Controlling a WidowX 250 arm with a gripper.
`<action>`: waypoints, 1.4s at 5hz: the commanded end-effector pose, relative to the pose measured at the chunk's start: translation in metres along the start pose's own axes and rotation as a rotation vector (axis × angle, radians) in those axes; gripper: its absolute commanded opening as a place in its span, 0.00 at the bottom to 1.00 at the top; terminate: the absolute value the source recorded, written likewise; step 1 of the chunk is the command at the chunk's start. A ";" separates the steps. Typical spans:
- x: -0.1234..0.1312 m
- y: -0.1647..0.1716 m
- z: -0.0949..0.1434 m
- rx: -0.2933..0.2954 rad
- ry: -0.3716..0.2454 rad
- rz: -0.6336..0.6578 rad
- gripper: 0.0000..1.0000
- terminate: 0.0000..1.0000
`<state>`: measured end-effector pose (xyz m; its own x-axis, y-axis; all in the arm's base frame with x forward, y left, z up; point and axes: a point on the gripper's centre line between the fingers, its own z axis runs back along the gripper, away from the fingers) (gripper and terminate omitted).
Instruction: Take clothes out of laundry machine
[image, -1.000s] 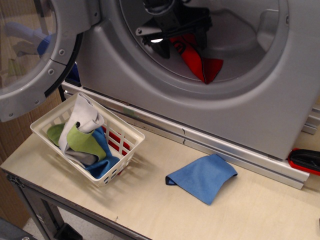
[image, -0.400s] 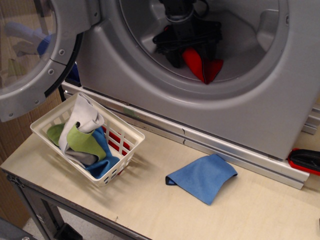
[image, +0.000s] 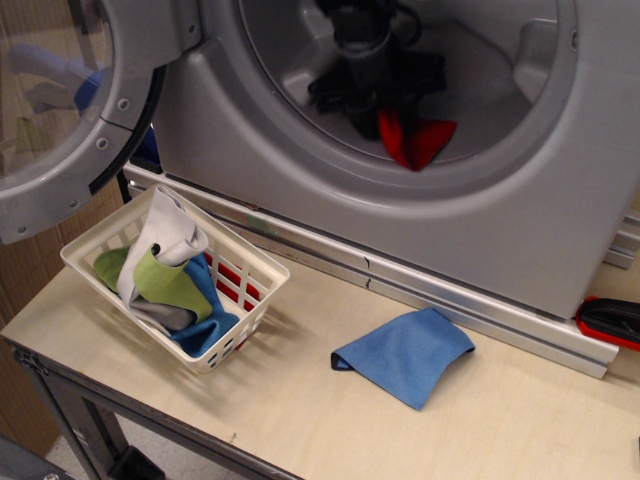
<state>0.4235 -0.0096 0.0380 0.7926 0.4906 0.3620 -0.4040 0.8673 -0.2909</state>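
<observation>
The silver-grey laundry machine (image: 500, 230) stands at the back with its round door (image: 70, 110) swung open to the left. My black gripper (image: 378, 92) reaches into the drum mouth and is blurred. The red cloth (image: 420, 142) lies bunched on the drum floor right under and beside the fingertips, touching them. The blur hides how the jaws stand and whether they hold the cloth.
A white lattice basket (image: 255, 272) with white, green, grey and blue cloths sits on the table at the left. A flat blue cloth (image: 405, 355) lies on the table in front of the machine. A red and black tool (image: 610, 320) lies at the right edge.
The gripper has moved right and deeper into the drum, down onto the red cloth. The cloth now looks more bunched. Basket and blue cloth have not moved.
</observation>
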 end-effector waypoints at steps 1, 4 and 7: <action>0.004 0.000 0.051 0.046 -0.076 0.038 0.00 0.00; -0.051 0.054 0.091 0.295 0.036 0.315 0.00 0.00; -0.082 0.134 0.088 0.487 0.150 0.425 0.00 0.00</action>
<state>0.2573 0.0768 0.0317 0.5643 0.8130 0.1434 -0.8255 0.5573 0.0886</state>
